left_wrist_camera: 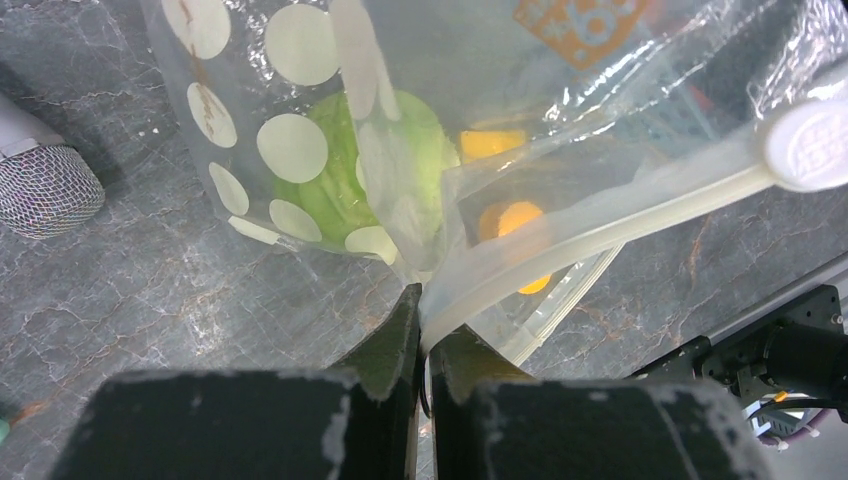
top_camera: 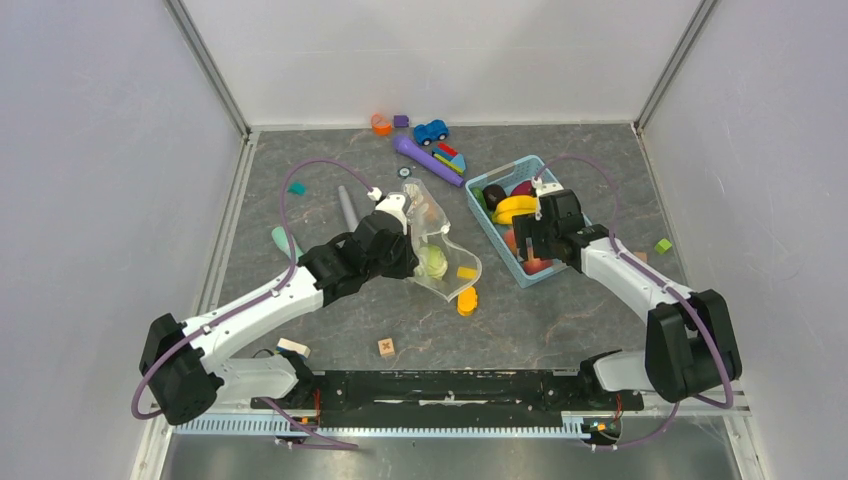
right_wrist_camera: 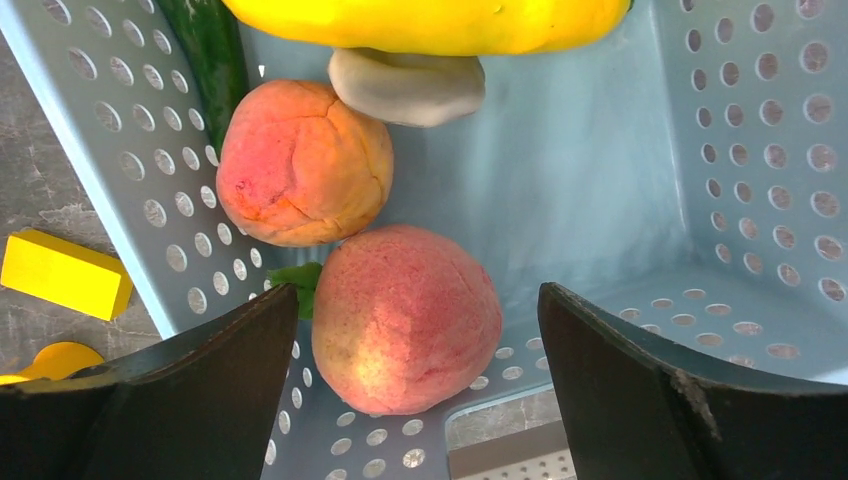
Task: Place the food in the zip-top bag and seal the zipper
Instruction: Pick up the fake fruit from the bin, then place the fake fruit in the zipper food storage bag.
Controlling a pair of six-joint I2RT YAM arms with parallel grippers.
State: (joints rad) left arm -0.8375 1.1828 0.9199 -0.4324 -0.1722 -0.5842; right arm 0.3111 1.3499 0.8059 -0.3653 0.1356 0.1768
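The zip-top bag (top_camera: pixel 440 240), clear with pale dots (left_wrist_camera: pixel 300 150), stands lifted at mid-table with a green cabbage (top_camera: pixel 432 263) (left_wrist_camera: pixel 335 170) inside. My left gripper (top_camera: pixel 405 238) (left_wrist_camera: pixel 425 300) is shut on the bag's mouth edge, pinching the whitish zipper (left_wrist_camera: pixel 600 225). My right gripper (top_camera: pixel 530 245) (right_wrist_camera: pixel 417 300) hangs open inside the blue basket (top_camera: pixel 497 172), its jaws either side of a pink-red peach (right_wrist_camera: pixel 405 320) without touching it. A second peach (right_wrist_camera: pixel 300 165), a yellow banana bunch (top_camera: pixel 515 207) (right_wrist_camera: pixel 430 20) and a dark piece (top_camera: pixel 494 194) also lie in the basket.
A yellow block (top_camera: pixel 467 272) (right_wrist_camera: pixel 65 275) and an orange piece (top_camera: pixel 467 300) lie beside the bag. A blue toy car (top_camera: pixel 431 131), a purple stick (top_camera: pixel 425 160) and small blocks sit at the back. A grey microphone toy (top_camera: pixel 347 207) (left_wrist_camera: pixel 45 185) lies left; a wooden cube (top_camera: pixel 386 347) sits nearer.
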